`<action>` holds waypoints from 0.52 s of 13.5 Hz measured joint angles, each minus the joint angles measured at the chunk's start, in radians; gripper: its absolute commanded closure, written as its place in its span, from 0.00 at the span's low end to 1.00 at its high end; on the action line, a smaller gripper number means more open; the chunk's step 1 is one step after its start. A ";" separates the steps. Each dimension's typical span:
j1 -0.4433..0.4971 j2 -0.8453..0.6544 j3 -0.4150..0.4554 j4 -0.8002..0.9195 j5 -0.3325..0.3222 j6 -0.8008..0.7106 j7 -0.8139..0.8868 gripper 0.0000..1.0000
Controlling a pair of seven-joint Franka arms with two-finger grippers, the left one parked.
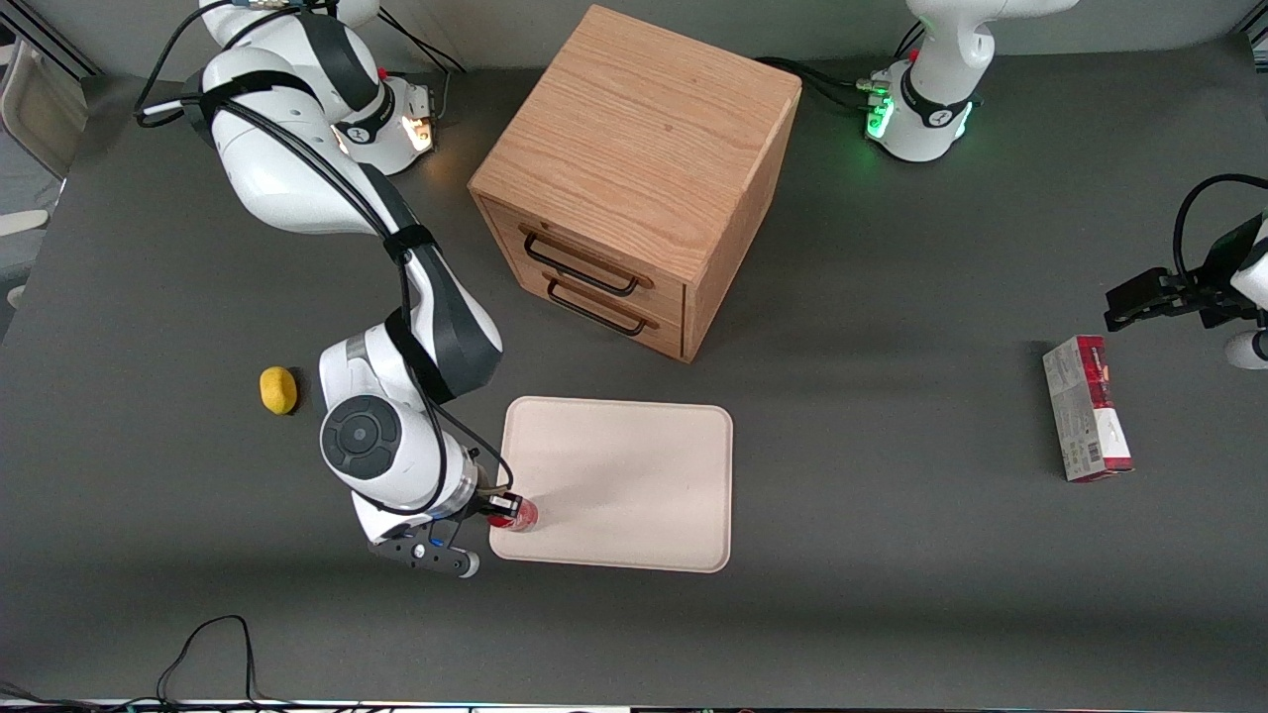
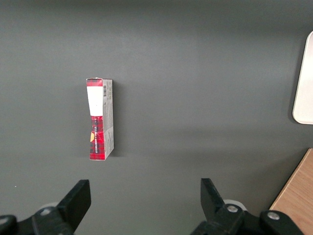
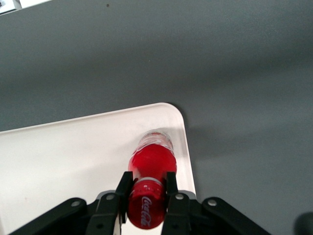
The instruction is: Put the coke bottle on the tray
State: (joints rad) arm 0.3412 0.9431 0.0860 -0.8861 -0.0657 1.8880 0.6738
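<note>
The coke bottle [image 3: 150, 164] is small and red with a red cap and a clear base. It stands at the corner of the cream tray [image 1: 634, 465] nearest the front camera, on the working arm's side. My right gripper [image 3: 146, 183] is shut on the coke bottle near its cap, one black finger on each side. In the front view the gripper [image 1: 503, 509] sits over the tray's corner and the bottle [image 1: 522, 515] shows just under it. In the wrist view the tray [image 3: 73, 147] shows its rounded corner beside the bottle's base.
A wooden two-drawer cabinet [image 1: 634, 178] stands farther from the front camera than the tray. A yellow lemon-like object [image 1: 278, 389] lies beside the working arm. A red-and-grey carton [image 1: 1087, 407] lies toward the parked arm's end, and also shows in the left wrist view [image 2: 100, 119].
</note>
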 measured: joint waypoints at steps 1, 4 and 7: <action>0.000 0.003 0.000 0.002 -0.002 0.001 0.000 0.00; 0.002 0.005 0.000 0.005 -0.032 0.002 0.000 0.00; 0.003 0.005 0.000 0.012 -0.039 0.002 0.000 0.00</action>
State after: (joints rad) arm 0.3439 0.9480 0.0861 -0.8738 -0.1042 1.8902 0.6743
